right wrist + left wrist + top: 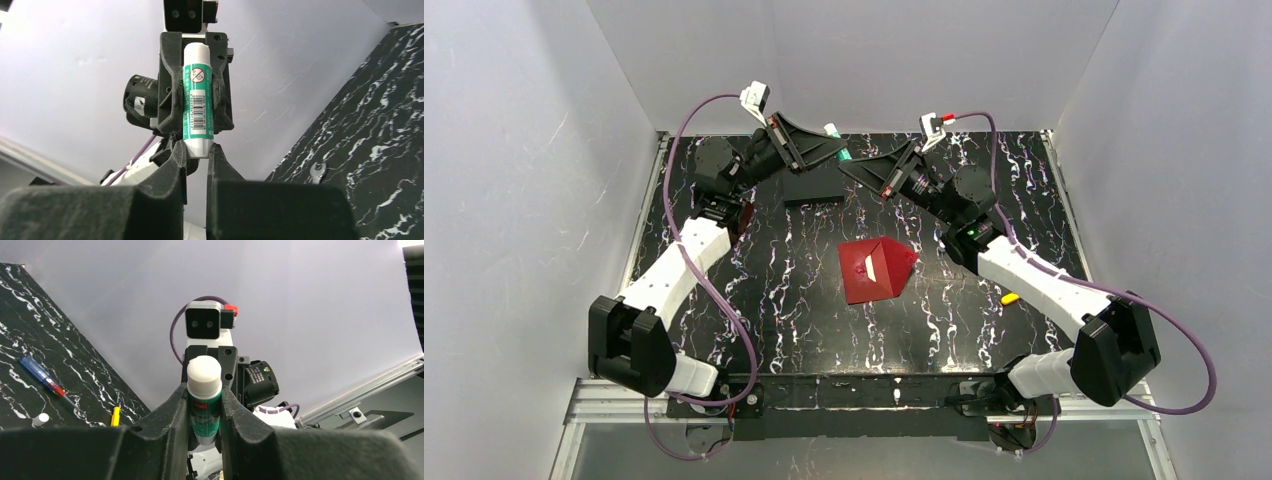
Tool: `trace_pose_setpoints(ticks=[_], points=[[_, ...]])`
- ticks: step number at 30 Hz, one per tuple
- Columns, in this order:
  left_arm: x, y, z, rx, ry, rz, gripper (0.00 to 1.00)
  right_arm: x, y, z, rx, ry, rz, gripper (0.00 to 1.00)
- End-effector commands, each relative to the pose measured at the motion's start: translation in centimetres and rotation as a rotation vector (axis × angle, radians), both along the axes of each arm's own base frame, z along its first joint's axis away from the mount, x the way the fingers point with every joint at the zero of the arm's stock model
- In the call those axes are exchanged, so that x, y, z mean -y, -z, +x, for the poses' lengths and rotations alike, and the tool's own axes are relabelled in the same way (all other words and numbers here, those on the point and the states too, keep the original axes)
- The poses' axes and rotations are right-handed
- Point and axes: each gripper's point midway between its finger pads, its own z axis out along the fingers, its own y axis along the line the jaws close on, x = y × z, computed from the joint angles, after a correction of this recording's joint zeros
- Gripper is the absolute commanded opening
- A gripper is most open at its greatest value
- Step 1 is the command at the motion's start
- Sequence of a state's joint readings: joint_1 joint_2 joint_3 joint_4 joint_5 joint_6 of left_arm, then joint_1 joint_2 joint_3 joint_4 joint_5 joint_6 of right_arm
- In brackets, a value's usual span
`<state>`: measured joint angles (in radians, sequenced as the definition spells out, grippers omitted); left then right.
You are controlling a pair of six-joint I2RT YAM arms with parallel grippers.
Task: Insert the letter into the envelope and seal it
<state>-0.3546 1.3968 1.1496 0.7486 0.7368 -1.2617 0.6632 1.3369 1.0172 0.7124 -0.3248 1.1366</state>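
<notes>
The red envelope (876,270) lies flat mid-table, its pointed flap toward the right. A small pale sliver of the letter (871,272) shows at its opening; the rest is hidden inside. Both grippers are raised at the back, away from the envelope, and meet on a green-and-white glue stick (845,155). My left gripper (204,392) is shut on the stick's green body (204,412). My right gripper (197,150) is shut on the stick's white end (198,146). The left gripper (827,148) and the right gripper (854,166) face each other.
A small black block (812,186) sits at the back under the left gripper. A yellow item (1010,298) lies by the right arm. A blue-and-red screwdriver (42,375), a small white cap (40,419) and a small wrench (317,171) lie on the black marbled table (784,300).
</notes>
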Motion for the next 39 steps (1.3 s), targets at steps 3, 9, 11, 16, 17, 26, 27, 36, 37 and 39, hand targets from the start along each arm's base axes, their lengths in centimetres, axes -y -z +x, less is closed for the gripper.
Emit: trace_pose_setpoints(ticks=[3, 9, 11, 16, 17, 26, 27, 36, 37, 39], points=[[-1.5, -4.1, -3.3, 0.232, 0.067, 0.003, 0.0, 3.0, -9.9, -5.3, 0.18, -0.165, 0.38, 0.01], [-1.6, -6.9, -3.8, 0.321, 0.107, -0.059, 0.0, 6.0, -12.7, -6.3, 0.149, -0.254, 0.661, 0.01], [-1.7, -7.6, -3.8, 0.341, 0.098, -0.081, 0.0, 7.3, -13.2, -5.6, 0.103, -0.259, 0.787, 0.01], [-1.8, -8.0, -3.0, 0.354, 0.067, -0.092, 0.0, 9.9, -13.4, -3.1, -0.005, -0.221, 1.003, 0.01], [-1.8, -8.1, -3.0, 0.359, 0.069, -0.092, 0.0, 10.0, -13.2, -2.4, -0.043, -0.208, 1.027, 0.01], [-1.9, -8.4, -2.9, 0.419, 0.037, -0.067, 0.0, 9.9, -10.4, 0.9, -0.299, -0.151, 1.134, 0.22], [-1.9, -8.2, -2.6, 0.403, 0.024, -0.059, 0.0, 9.5, -9.8, 1.0, -0.305, -0.125, 1.098, 0.39], [-2.7, 0.3, 1.0, 0.041, -0.14, 0.064, 0.0, 4.1, 2.3, 1.5, -0.024, 0.303, -0.006, 0.98], [-2.7, 0.6, 0.8, 0.029, -0.132, 0.066, 0.0, 3.7, 2.9, 1.3, 0.023, 0.301, -0.104, 0.98], [-2.7, 1.9, 0.4, 0.008, -0.123, 0.085, 0.0, 3.4, 3.9, 1.0, 0.128, 0.3, -0.248, 0.96]])
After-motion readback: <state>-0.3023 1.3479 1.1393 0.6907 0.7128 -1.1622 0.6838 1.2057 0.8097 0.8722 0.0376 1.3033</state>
